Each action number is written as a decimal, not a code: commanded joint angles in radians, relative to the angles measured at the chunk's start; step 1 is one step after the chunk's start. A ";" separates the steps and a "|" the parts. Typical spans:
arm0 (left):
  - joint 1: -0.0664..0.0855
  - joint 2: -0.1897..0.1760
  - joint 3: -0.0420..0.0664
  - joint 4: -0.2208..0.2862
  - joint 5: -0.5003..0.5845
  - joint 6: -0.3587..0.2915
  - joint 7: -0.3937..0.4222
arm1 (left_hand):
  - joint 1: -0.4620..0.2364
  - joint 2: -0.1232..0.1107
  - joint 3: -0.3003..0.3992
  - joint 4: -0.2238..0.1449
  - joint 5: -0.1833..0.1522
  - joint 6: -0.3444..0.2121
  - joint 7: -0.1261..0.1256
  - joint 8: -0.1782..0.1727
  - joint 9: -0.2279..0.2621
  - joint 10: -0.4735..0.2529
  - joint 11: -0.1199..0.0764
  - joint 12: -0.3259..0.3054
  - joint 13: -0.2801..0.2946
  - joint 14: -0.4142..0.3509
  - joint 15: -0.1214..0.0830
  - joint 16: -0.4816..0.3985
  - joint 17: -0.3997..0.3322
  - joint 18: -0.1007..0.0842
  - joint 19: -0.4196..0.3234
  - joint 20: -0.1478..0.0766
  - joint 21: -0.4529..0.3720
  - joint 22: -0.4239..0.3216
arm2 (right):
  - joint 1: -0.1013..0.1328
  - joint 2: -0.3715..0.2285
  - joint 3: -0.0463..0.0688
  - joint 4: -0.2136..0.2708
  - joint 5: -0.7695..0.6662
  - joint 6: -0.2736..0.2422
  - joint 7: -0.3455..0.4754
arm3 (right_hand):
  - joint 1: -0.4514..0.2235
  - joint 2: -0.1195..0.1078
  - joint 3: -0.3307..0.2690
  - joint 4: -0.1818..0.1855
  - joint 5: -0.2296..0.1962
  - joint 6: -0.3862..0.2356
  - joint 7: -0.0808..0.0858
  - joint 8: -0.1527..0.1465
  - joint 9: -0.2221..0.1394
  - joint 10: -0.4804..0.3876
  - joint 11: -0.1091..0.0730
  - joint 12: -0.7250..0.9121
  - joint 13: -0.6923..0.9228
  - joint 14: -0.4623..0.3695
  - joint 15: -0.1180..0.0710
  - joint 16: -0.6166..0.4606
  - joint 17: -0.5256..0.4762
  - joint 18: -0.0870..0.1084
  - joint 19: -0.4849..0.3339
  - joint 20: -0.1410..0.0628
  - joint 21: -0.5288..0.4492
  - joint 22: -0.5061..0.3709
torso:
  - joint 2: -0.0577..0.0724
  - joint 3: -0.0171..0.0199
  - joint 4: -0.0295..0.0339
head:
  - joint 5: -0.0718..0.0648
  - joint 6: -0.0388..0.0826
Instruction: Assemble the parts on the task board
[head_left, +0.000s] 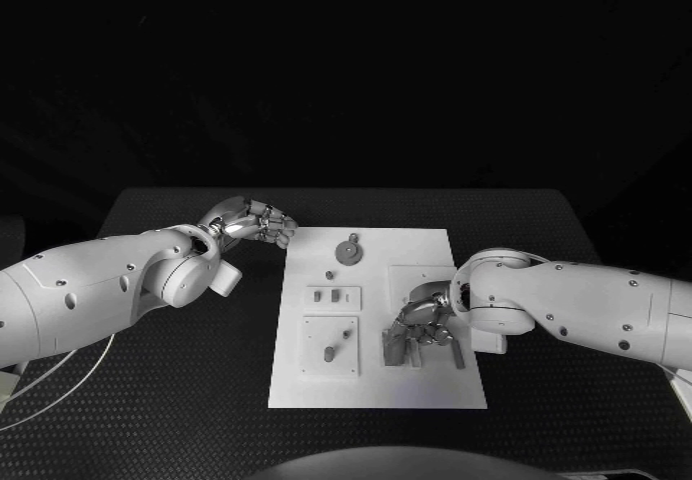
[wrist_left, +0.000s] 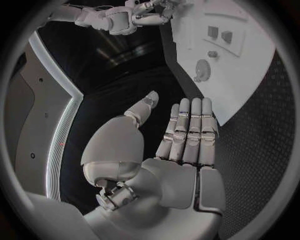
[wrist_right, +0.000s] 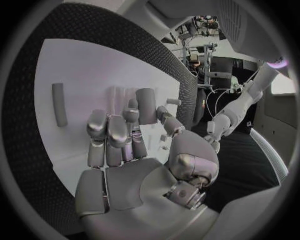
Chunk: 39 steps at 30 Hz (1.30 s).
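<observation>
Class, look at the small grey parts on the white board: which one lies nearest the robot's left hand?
The round grey disc-shaped part at the far end of the white task board; it lies closest to the left hand, whereas the other grey parts lie further down the board.

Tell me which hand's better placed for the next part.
Right. The right silver hand is over the white task board among the small grey parts; the left silver hand sits off its far-left corner, holding nothing.
</observation>
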 joint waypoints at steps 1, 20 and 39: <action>0.000 0.001 0.000 0.002 0.005 0.016 0.004 | -0.002 -0.005 -0.003 0.003 0.001 -0.001 0.003 -0.007 -0.002 -0.004 0.005 0.004 -0.002 -0.004 0.006 -0.002 -0.001 0.019 -0.004 0.001 -0.002 0.001 | -0.004 0.009 -0.002 -0.011 -0.037 0.015 0.000 | 0.088 0.101 -0.001 0.007 0.002 -0.001 0.006 0.009 -0.003 -0.001 0.002 0.002 -0.001 -0.004 -0.004 -0.004 0.000 0.084 -0.004 0.004 0.003 0.017 | -0.001 0.0001 -0.0011 | 0.001 -0.001; 0.000 0.002 0.000 0.001 0.005 0.025 -0.001 | -0.002 -0.005 -0.003 0.003 0.001 -0.001 0.003 -0.007 -0.002 -0.005 0.006 0.004 -0.003 -0.004 0.006 -0.002 -0.002 0.019 -0.004 0.001 -0.002 0.002 | -0.017 0.028 -0.002 -0.011 -0.026 0.024 -0.007 | 0.050 0.022 -0.026 0.033 0.003 -0.002 0.007 0.004 -0.004 -0.005 0.004 0.002 -0.001 -0.010 -0.003 -0.007 -0.002 0.084 -0.006 0.011 0.000 0.014 | 0.000 0.0002 -0.0005 | 0.002 -0.008; 0.000 0.000 0.000 0.000 0.005 0.029 -0.004 | -0.001 -0.006 -0.003 0.003 0.001 -0.001 0.003 -0.007 -0.002 -0.005 0.006 0.004 -0.004 -0.005 0.006 -0.002 -0.002 0.019 -0.005 0.001 -0.002 0.002 | -0.019 0.011 -0.002 0.028 -0.048 0.025 -0.004 | 0.059 -0.015 -0.014 0.051 0.002 -0.001 0.006 0.002 -0.003 -0.005 0.003 0.003 -0.001 -0.007 -0.004 -0.006 0.001 0.084 -0.002 0.006 -0.001 0.013 | -0.001 0.0000 -0.0008 | 0.002 -0.011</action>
